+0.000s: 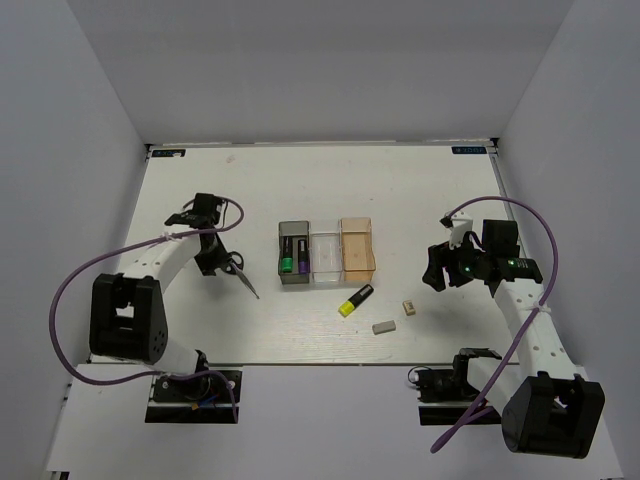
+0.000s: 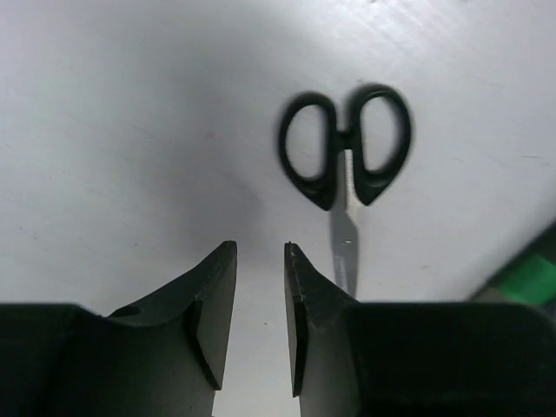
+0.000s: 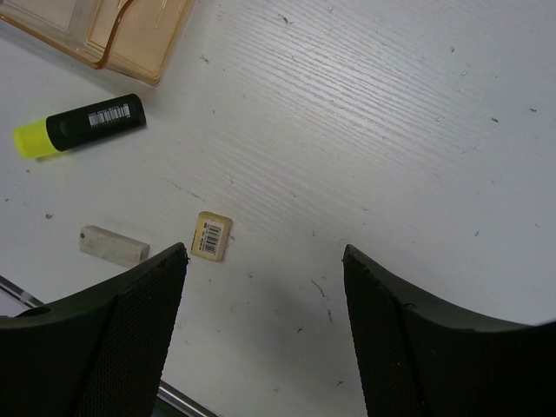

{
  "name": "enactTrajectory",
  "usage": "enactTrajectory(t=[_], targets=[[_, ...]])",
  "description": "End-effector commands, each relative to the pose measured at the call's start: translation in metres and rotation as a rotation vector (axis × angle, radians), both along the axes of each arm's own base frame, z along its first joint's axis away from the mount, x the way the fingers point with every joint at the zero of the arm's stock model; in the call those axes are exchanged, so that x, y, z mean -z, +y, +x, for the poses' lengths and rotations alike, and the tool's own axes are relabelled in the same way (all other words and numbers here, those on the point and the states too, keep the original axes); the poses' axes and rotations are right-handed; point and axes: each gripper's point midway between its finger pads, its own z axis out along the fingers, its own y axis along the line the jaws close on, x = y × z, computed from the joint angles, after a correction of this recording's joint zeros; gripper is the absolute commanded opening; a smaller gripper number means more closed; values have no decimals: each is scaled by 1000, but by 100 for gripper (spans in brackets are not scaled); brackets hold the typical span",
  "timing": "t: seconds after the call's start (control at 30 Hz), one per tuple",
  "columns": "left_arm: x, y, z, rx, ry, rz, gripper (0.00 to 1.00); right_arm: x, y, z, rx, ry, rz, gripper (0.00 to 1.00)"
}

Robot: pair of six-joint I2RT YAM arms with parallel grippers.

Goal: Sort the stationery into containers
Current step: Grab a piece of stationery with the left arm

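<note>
White counter [image 1: 420,190]: scissors [image 2: 346,165] lie just ahead-right of the left pincer [image 2: 261,248] (jaws slightly parted, empty), blade pointing back toward it; left arm nearer.

— Any writing you can read?
— None legible. The yellow highlighter [image 3: 82,128], upper left, carries a white barcode sticker [image 3: 115,114]. The beige eraser [image 3: 211,235] below it carries another, its digits too small.

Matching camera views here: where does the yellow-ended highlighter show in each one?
Top external: yellow-ended highlighter lies centre, just below the orange bin.
Left wrist: not in view.
Right wrist: upper left, below the orange bin's corner.
Shared landmark: the orange bin.
</note>
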Motion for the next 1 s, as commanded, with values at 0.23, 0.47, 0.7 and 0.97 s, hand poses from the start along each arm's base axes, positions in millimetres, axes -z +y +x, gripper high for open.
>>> enactTrajectory(t=[0.23, 0.47, 0.7, 0.97], targets=[[29, 7, 8, -58, 50, -75, 39, 0, 0, 3, -7, -14, -4, 75], [29, 3, 20, -66, 30, -108, 39, 4, 0, 2, -13, -5, -10, 75], [21, 3, 31, -70, 0, -112, 39, 5, -1, 3, -13, 2, -11, 75], [38, 9, 32, -78, 60, -85, 39, 5, -1, 2, -5, 5, -11, 75]])
